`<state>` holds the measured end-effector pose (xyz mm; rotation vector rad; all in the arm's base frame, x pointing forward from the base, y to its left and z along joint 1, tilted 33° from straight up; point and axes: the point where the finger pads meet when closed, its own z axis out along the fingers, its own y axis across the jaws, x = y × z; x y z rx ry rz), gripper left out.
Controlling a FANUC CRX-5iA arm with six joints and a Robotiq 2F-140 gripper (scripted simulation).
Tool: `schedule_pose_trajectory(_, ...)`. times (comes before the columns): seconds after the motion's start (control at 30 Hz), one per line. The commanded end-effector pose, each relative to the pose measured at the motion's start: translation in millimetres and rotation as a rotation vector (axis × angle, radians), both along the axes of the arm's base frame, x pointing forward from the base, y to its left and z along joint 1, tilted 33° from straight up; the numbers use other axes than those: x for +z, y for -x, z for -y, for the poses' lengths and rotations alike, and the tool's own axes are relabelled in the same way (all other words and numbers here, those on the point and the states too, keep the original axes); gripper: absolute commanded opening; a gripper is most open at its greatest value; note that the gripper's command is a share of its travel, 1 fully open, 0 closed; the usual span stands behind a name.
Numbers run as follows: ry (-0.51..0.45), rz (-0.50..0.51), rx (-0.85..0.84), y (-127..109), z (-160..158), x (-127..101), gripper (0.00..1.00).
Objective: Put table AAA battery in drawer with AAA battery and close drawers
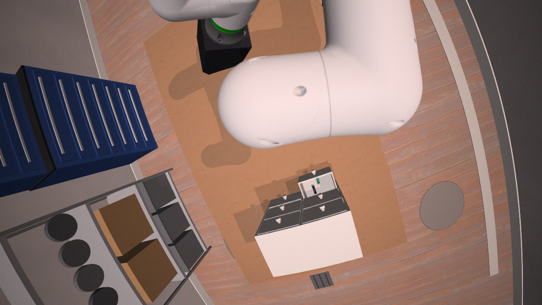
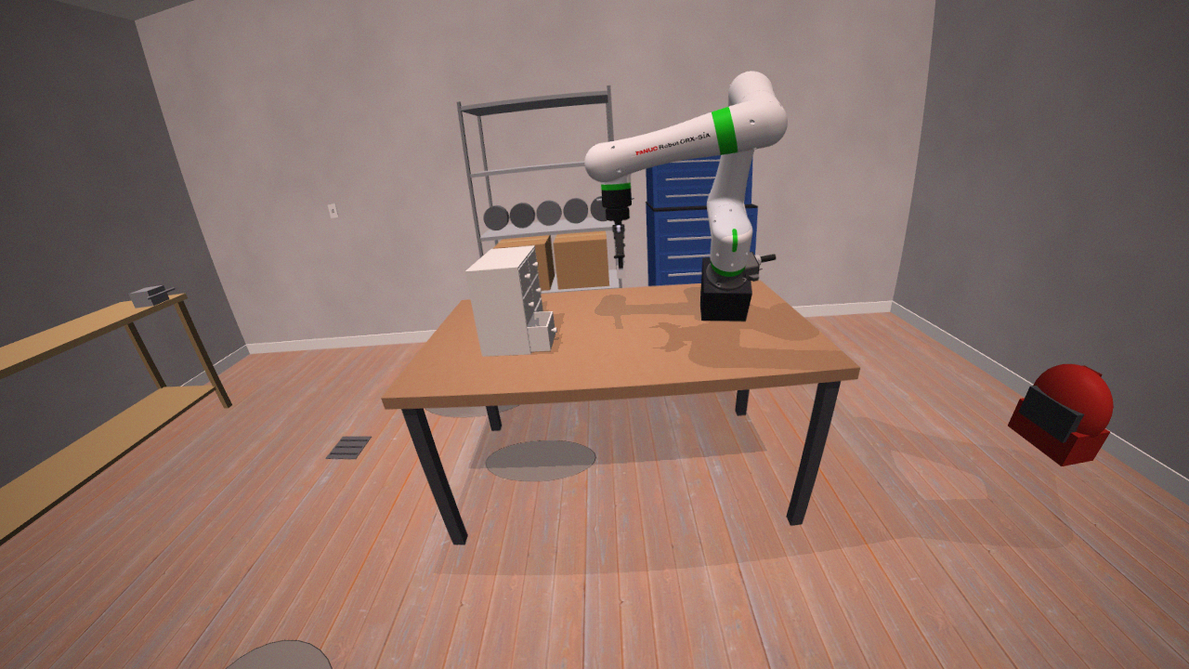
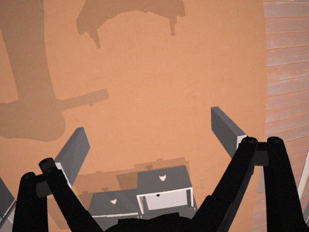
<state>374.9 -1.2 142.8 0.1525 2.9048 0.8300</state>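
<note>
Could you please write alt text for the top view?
A small white chest stands on a wooden table with one drawer pulled out, holding a black item and a green one. A white robot arm reaches over the table, hiding its gripper.

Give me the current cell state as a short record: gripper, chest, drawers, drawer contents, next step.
gripper: open, above the table, nothing between the fingers
chest: white, upright on the table
open drawer: bottom one
other drawers: look pushed in
drawer contents: green item, dark slim item; types unclear
next step: probably push the open drawer in, once both batteries are confirmed inside
</note>
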Motion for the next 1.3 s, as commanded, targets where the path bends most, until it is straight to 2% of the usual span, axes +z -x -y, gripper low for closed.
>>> schedule_pose_trajectory(0.0,0.000,0.003,-0.001,2,0,2,1.00)
schedule_pose_trajectory(0.23,0.002,0.021,-0.012,0,0,1,1.00)
schedule_pose_trajectory(0.43,0.008,0.103,-0.064,-9,-3,-5,1.00)
schedule_pose_trajectory(0.5,0.008,0.103,-0.064,-9,-3,-5,1.00)
schedule_pose_trajectory(0.7,0.020,0.260,-0.163,-27,-9,-17,1.00)
schedule_pose_trajectory(1.0,0.043,0.571,-0.358,-62,-21,-39,1.00)
schedule_pose_trajectory(1.07,0.043,0.571,-0.358,-62,-21,-39,1.00)
schedule_pose_trajectory(1.13,0.048,0.639,-0.400,-69,-24,-44,1.00)
schedule_pose_trajectory(1.27,0.054,0.704,-0.442,-76,-26,-49,1.00)
